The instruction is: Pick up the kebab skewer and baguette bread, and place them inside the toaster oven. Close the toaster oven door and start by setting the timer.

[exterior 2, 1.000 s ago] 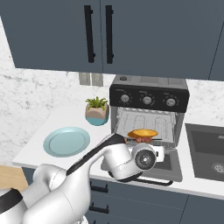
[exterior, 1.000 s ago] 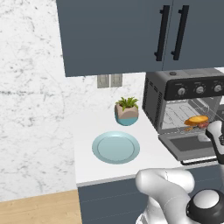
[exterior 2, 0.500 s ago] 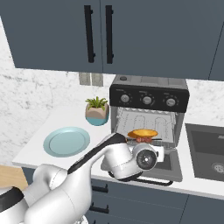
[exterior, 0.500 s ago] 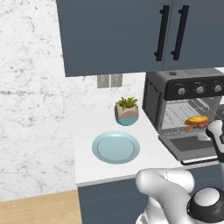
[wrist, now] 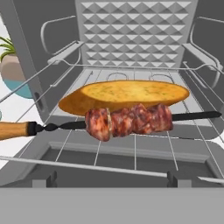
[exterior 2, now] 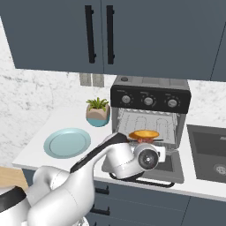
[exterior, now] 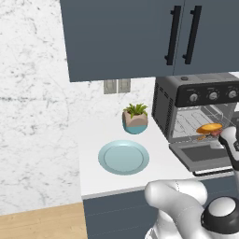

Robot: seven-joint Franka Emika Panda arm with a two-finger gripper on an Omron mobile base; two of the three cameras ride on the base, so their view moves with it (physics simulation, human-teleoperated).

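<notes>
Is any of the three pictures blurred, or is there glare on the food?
Hand view: kebab skewer and baguette bread sharp, evenly lit, without glare. Left base view: toaster oven crisp, food small. Right base view: no blur, soft shadows.

kebab skewer (wrist: 127,121) before baguette bread (wrist: 127,95), in toaster oven (exterior 2: 150,114)

White, glossy and rounded, that's the arm (exterior 2: 66,190): fat tubular links swelling into bulbous joints, smooth shells with no cables or screws showing. A dark band wraps the lowest link at the left edge of the right base view. One joint cap (exterior: 224,221) is a dark disc ringed in grey. Near the wrist (exterior 2: 148,157), a round grey-and-black disc sits on a white housing, with a black strip running along the forearm.
</notes>
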